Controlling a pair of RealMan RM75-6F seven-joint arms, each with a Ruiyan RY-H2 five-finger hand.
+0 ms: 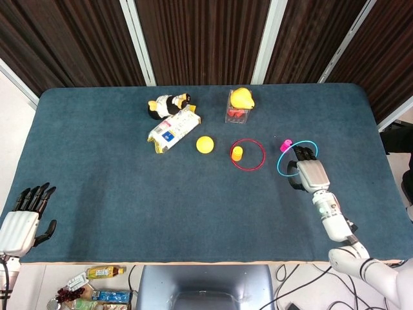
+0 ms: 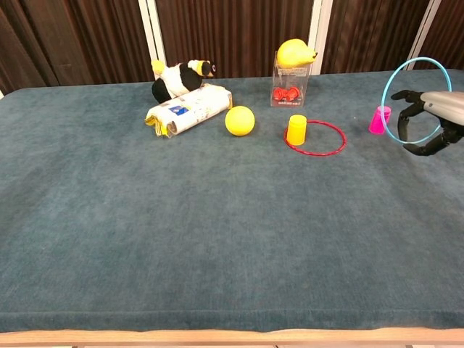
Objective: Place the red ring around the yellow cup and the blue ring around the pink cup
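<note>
The red ring (image 1: 248,155) (image 2: 315,138) lies flat on the cloth around the yellow cup (image 1: 237,152) (image 2: 296,130). My right hand (image 1: 308,173) (image 2: 433,122) holds the blue ring (image 1: 279,159) (image 2: 413,101) up in the air, just in front of the pink cup (image 1: 286,141) (image 2: 378,119), which the ring partly overlaps in both views. The pink cup stands upright to the right of the red ring. At the near left table edge my left hand (image 1: 22,221) hovers above the table with fingers apart and nothing in it; the chest view does not show it.
At the back stand a penguin plush (image 1: 167,104) (image 2: 177,76), a white packet (image 1: 173,128) (image 2: 188,109), a yellow ball (image 1: 205,144) (image 2: 239,120) and a clear box (image 1: 237,113) (image 2: 289,90) with a yellow pear-shaped toy (image 1: 242,97) (image 2: 293,52) on top.
</note>
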